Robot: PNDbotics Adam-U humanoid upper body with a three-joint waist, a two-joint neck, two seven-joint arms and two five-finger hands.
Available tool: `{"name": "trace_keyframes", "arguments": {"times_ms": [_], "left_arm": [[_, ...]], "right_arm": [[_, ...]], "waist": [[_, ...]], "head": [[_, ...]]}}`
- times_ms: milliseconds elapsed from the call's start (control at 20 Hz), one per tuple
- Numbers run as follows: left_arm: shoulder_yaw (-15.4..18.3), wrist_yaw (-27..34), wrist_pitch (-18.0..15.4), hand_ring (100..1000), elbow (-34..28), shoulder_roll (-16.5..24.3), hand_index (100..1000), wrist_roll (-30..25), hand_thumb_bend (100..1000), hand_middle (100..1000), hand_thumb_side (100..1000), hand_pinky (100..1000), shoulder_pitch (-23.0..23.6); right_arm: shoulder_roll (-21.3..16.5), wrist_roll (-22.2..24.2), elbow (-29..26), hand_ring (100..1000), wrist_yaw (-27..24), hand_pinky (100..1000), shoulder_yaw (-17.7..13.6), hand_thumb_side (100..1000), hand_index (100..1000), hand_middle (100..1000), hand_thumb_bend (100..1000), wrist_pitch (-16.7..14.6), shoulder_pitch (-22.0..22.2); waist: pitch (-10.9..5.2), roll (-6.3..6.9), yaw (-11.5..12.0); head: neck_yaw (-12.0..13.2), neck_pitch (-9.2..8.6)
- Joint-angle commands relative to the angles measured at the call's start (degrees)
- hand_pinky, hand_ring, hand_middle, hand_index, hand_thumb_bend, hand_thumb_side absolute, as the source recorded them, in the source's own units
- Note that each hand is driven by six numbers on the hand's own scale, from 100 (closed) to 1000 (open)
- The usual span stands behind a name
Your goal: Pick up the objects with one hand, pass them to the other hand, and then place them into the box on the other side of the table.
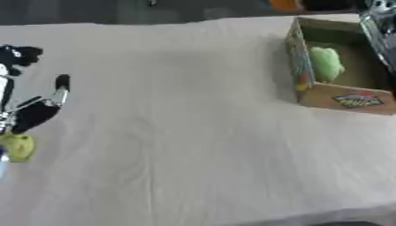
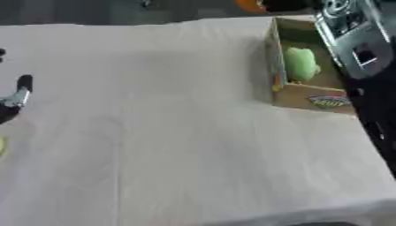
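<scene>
Lowest at the left edge sits a yellow-green object [image 1: 17, 146], right on the cloth [image 1: 193, 132], far across from the box [image 1: 344, 99]. Left hand [image 1: 31, 112] is just above it, toward the box's side of the table only slightly, fingers spread and bent, closed on nothing. One dark fingertip [image 1: 62, 81] sticks up, well apart from the object. The object lies just below the palm, and whether they touch I cannot tell.

My read: this is not yet the pick-up. The hand would do well to drop squarely over the object and curl around its middle, not nudge it off the edge.

In the box lies a green lump [image 1: 325, 64]. The right arm [image 2: 363, 53] looms beside the box; its hand isn't visible.
</scene>
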Motion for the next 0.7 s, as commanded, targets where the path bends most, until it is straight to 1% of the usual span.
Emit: {"name": "trace_keyframes", "arguments": {"times_ms": [50, 250, 500, 700], "left_arm": [[1.92, 1.49, 1.08, 683, -2.36, 3.06, 773, 0.71, 342, 626, 315, 661, 0.13], [3.12, 2.76, 1.94, 683, -3.36, 4.57, 773, 1.33, 338, 626, 313, 661, 1.17], [4.14, 3.51, 2.6, 683, -4.13, 5.56, 773, 2.07, 340, 626, 312, 661, 1.85], [4.97, 3.68, 3.01, 683, -4.4, 6.06, 773, 2.74, 342, 626, 316, 660, 2.28]], "right_arm": [[-1.89, -1.95, 3.7, 812, 2.09, 898, -2.58, 100, 660, 464, 100, -0.46, -0.04], [-2.77, -3.53, 7.96, 813, 3.17, 893, -3.93, 100, 664, 470, 100, -0.99, 1.41], [-3.21, -4.08, 11.12, 809, 4.65, 886, -4.39, 100, 666, 474, 100, -2.06, 2.66], [-3.6, -5.68, 12.92, 809, 5.35, 885, -5.5, 100, 666, 474, 100, -1.49, 3.83]], "waist": [[-1.07, 0.1, -0.1], [-1.04, 0.27, -0.05], [-0.97, 0.34, 0.07], [-0.91, 0.32, 0.15]], "head": [[-0.3, -0.91], [-0.19, -1.28], [-0.13, -1.46], [-0.08, -1.62]]}}
